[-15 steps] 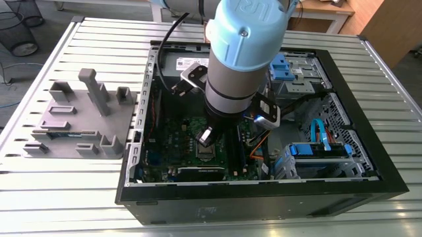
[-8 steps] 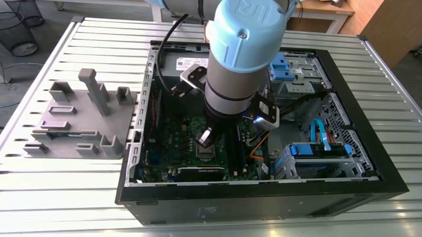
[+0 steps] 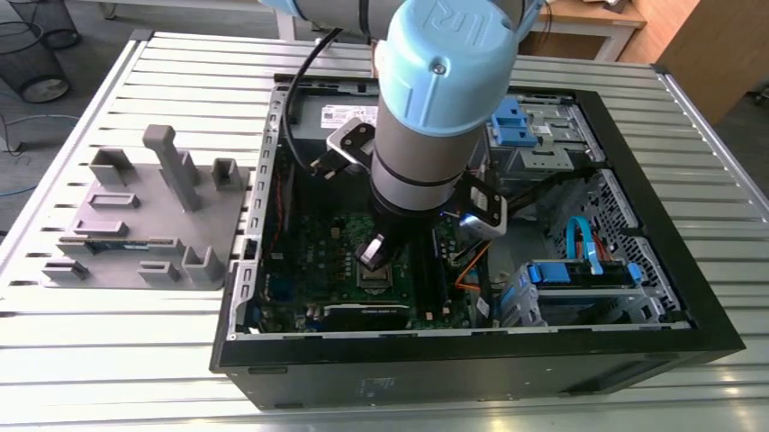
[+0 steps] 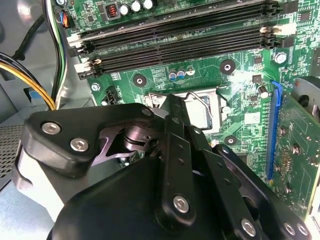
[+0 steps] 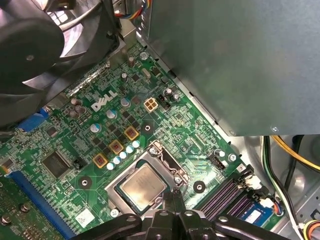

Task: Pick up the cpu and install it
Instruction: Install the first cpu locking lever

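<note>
The cpu [image 5: 142, 186], a flat square chip with a dull-shiny silver top, lies seated in the rectangular metal-framed socket [image 5: 159, 152] on the green motherboard [image 5: 165, 120]. In the first wrist view the black, bolted linkage of the gripper [image 5: 173, 196] narrows to a point just beside the chip's corner. Its jaws look drawn together with nothing between them, though the angle leaves some doubt. In the exterior view the gripper [image 3: 373, 256] reaches down at the centre of the frame into the open black computer case [image 3: 481, 360]. A grey moulded tray [image 3: 132, 225] with upright posts sits at the left of the frame on the ribbed metal worktop [image 3: 121, 360]. Long black memory slots [image 4: 175, 40] run past the socket.
</note>
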Robot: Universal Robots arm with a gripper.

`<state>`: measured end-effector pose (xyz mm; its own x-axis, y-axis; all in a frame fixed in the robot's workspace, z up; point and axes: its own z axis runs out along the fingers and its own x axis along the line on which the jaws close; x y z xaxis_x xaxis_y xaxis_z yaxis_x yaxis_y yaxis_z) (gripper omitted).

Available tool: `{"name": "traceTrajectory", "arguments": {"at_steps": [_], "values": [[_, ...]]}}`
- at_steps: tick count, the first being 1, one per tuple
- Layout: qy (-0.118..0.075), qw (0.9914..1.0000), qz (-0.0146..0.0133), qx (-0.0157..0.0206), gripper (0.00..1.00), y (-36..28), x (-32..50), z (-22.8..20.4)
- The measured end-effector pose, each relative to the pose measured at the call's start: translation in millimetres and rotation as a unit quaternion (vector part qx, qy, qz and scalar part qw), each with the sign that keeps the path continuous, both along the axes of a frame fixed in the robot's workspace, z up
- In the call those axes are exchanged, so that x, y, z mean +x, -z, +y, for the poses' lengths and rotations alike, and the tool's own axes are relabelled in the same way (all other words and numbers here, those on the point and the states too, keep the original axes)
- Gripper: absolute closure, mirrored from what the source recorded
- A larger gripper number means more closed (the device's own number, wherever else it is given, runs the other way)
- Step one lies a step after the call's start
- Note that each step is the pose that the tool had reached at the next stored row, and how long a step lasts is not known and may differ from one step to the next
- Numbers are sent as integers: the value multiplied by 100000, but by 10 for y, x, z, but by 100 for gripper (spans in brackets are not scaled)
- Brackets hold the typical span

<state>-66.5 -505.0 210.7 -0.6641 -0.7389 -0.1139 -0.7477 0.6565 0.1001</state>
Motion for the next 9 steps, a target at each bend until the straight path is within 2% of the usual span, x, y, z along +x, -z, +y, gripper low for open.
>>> {"name": "traceTrajectory", "arguments": {"at_steps": [9], "values": [[2,100000,-5,-4,89,45,1,-22]]}}
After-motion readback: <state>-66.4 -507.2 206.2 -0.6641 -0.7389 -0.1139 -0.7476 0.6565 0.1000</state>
